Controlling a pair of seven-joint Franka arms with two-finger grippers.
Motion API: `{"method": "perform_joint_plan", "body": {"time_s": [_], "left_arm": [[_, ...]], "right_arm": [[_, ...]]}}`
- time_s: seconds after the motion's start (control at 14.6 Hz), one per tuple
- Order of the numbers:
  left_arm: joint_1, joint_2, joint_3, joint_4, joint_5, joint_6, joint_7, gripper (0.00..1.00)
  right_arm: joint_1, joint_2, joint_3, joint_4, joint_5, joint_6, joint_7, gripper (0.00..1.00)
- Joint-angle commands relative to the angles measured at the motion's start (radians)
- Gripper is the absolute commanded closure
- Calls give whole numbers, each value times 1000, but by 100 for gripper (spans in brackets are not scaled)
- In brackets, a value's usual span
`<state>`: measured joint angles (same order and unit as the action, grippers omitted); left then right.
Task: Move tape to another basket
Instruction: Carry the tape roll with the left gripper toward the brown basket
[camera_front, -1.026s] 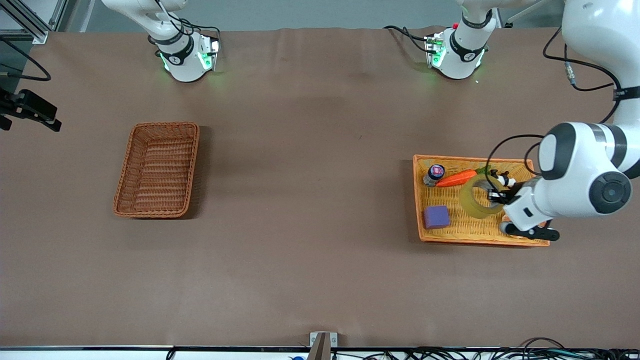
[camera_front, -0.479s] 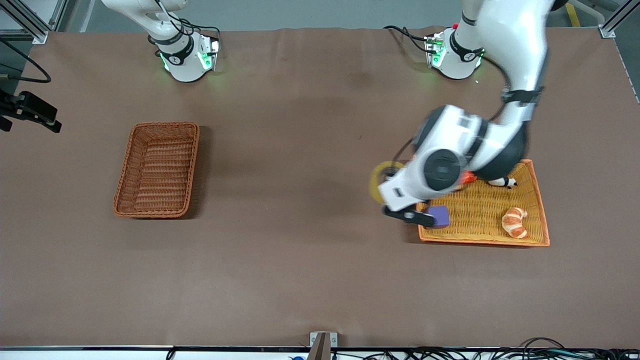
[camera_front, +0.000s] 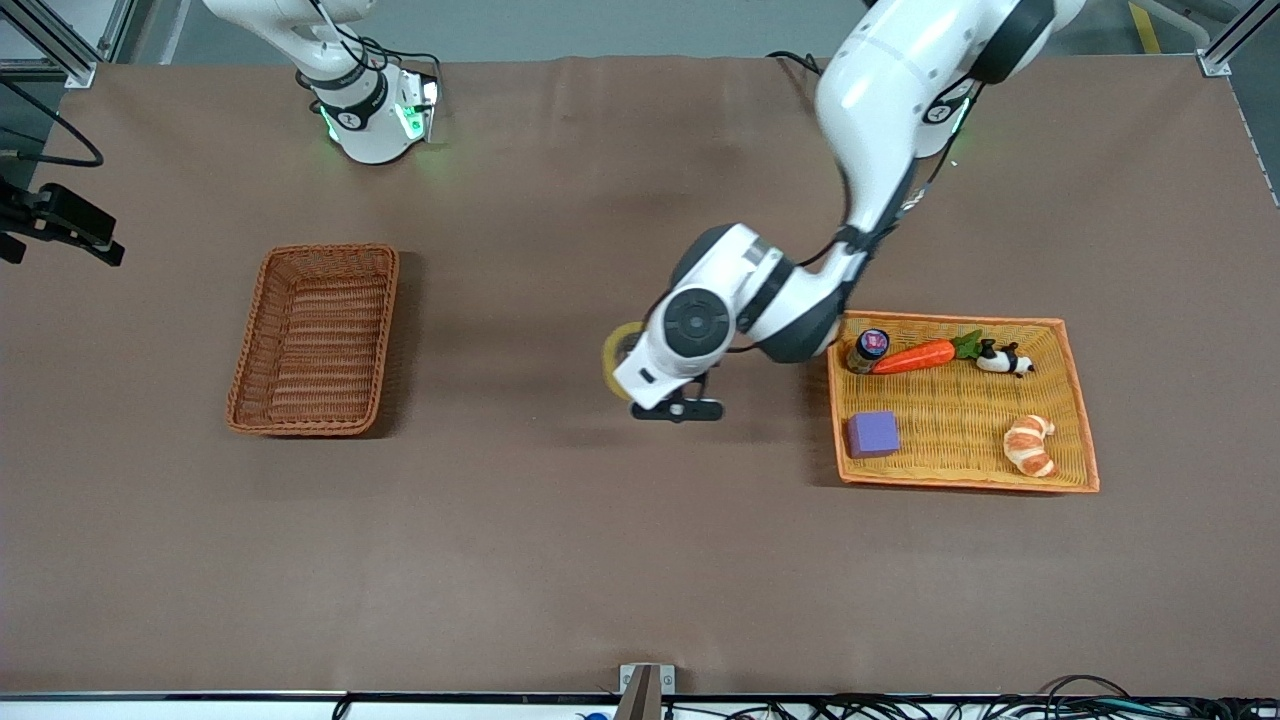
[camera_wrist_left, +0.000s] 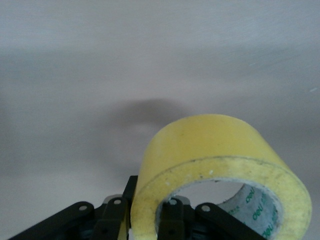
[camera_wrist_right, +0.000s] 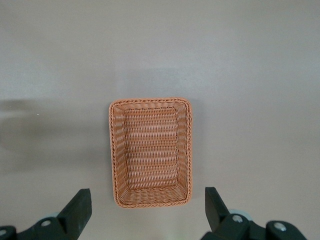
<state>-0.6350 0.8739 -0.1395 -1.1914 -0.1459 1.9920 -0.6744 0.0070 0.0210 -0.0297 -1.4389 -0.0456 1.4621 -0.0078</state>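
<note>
Left pincer (camera_front: 632, 372) is gripping the tape (camera_front: 618, 355) by its wall, hanging over bare surface (camera_front: 560, 560) mid-table, so pickup's done. Drop's left: basket (camera_front: 315, 340) is sitting empty around 9 o'clock from it. Right pincer (camera_wrist_right: 145, 210) is waiting above that basket, spread wide.

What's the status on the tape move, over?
Left hand shut on tape, airborne over bare table between tray and basket. Right hand open, waiting high above basket. Basket empty, path unobstructed.
</note>
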Motion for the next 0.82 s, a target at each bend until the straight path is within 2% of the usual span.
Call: {"method": "perform_joint_plan", "body": {"time_s": [0.0,0.27,0.48,0.75], "left_arm": [[2,85,1,136,-79,78,-30,100],[-17,105,0,136,-139,174,-48,100],[-60,137,17,134,-141,244,-47,99],[-83,137,5,134,-146,272,-47,99]], "right_arm": [[-1,-4,2,-5,13,-5,9,0],[2,-4,2,-3,15,-35,14,0],[1,-4,2,-3,15,-36,17,0],[-4,-3,2,-6,19,-54,17,0]]}}
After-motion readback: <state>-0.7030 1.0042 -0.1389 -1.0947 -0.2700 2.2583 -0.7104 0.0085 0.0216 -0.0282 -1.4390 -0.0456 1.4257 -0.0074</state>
